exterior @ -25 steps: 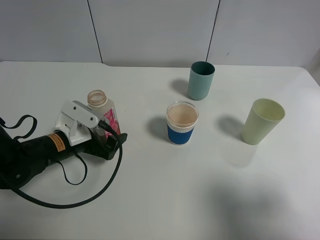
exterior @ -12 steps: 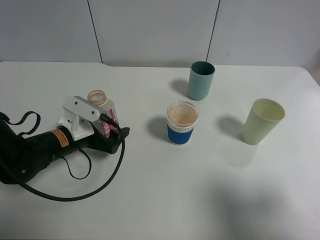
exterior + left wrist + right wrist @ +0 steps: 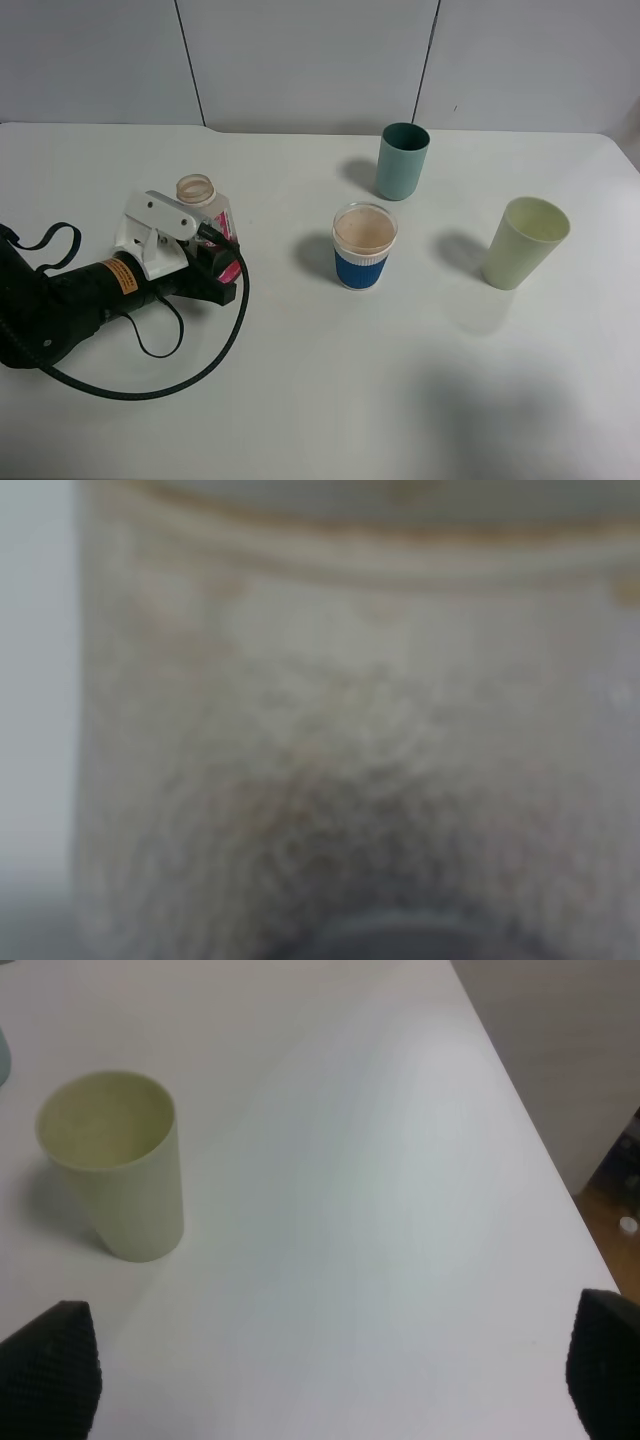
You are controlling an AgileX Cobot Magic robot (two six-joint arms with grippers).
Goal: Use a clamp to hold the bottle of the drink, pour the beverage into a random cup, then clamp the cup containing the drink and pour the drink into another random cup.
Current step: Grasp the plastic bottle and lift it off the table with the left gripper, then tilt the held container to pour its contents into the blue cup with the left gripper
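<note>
Evidently the job was at its first step, the grasp on the bottle (image 3: pixel 197 192). The left clamp (image 3: pixel 212 255) lay low on the left side of the table (image 3: pixel 330 390), its black jaws closed on either side of the bottle's body with the tan-rimmed neck showing above them. The bottle stood upright on the table, well apart from the cups. In the left wrist view its wall (image 3: pixel 350 730) filled nearly everything, blurred, so I could not read the liquid level there.

The right gripper (image 3: pixel 325 1370) hung idle with its dark fingertips spread wide apart and nothing between them, looking down at the pale green tumbler (image 3: pixel 115 1165).

I judged that nothing had been poured yet. The blue-banded cup (image 3: pixel 364 247) stood near the middle, the teal cup (image 3: pixel 402 161) behind it and the tumbler off to the right, all upright.

The next move, as I saw it, called for lifting the bottle straight up without letting it twist in the jaws, carrying it across to the blue-banded cup, and tipping the neck over the rim slowly. A squarish plastic body could flex or slip under the clamp.
</note>
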